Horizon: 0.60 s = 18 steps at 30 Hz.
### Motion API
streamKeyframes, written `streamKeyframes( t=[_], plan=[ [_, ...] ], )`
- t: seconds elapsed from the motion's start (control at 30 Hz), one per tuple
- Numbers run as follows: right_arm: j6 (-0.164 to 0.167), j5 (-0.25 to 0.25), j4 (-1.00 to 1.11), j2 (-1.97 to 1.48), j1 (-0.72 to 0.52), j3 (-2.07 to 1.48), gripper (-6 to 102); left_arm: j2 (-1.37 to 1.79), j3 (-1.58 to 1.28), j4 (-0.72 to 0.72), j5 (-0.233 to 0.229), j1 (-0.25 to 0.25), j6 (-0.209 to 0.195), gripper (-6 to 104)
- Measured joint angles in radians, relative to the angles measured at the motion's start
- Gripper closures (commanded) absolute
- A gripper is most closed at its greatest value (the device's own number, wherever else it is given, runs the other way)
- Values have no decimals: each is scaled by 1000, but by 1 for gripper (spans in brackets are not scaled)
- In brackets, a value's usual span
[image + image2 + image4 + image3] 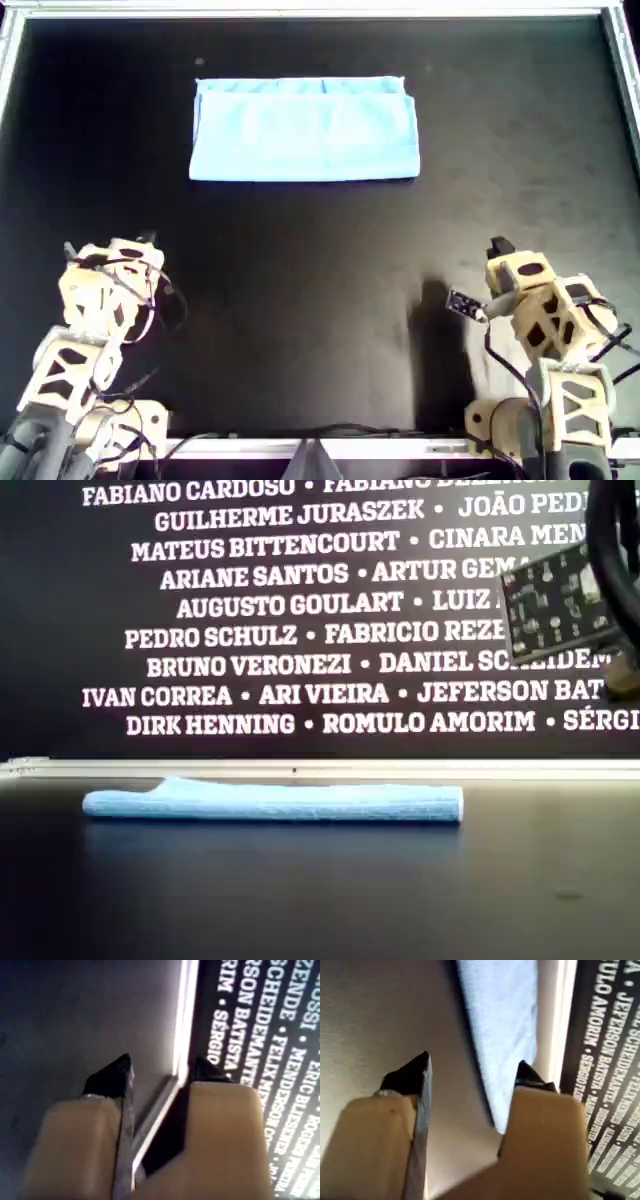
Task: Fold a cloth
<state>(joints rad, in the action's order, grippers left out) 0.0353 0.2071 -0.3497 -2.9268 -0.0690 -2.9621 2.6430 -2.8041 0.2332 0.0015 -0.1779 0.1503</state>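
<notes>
Cloth: the cloth (304, 130) lay folded into a flat rectangle on the far half of the table, left of centre in the overhead view, well apart from both arms; layered edges showed along its far side.
Fold state: judged already folded at least once; a further fold or none may remain, could not tell.
Left gripper: the left gripper (472, 1067) stood with jaws wide and empty, aimed toward the cloth from a distance.
Right gripper: the right gripper (160, 1067) had its jaws parted and empty, facing the table's far rail.
Risk 1: a pinch taking only the top layer would likely peel the stack open, the fabric being thin and soft.
Risk 2: one arm lifting ahead of the other would probably skew the fold line.
Risk 3: a jaw dragging on the mat could bunch the cloth.
Surface: black matte table (300, 330) with pale rail (320, 768) around it.
Room: dark name board (300, 610) behind, white lettering.
</notes>
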Motion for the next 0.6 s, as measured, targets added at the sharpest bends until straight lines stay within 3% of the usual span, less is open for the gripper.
streamKeyframes(
  t=[0.17,0.37,0.47,0.6],
  plan=[
    [0,0,141,40,8,0,46,-60,3,-38,2,0,0,38],
    [-3,0,414,287,152,2,42,-436,176,-198,2,0,-5,36],
    [-3,0,497,508,232,38,32,-710,331,-256,2,0,-15,27],
    [-3,2,545,856,236,222,23,-986,509,-276,3,0,-29,13]
  ],
)
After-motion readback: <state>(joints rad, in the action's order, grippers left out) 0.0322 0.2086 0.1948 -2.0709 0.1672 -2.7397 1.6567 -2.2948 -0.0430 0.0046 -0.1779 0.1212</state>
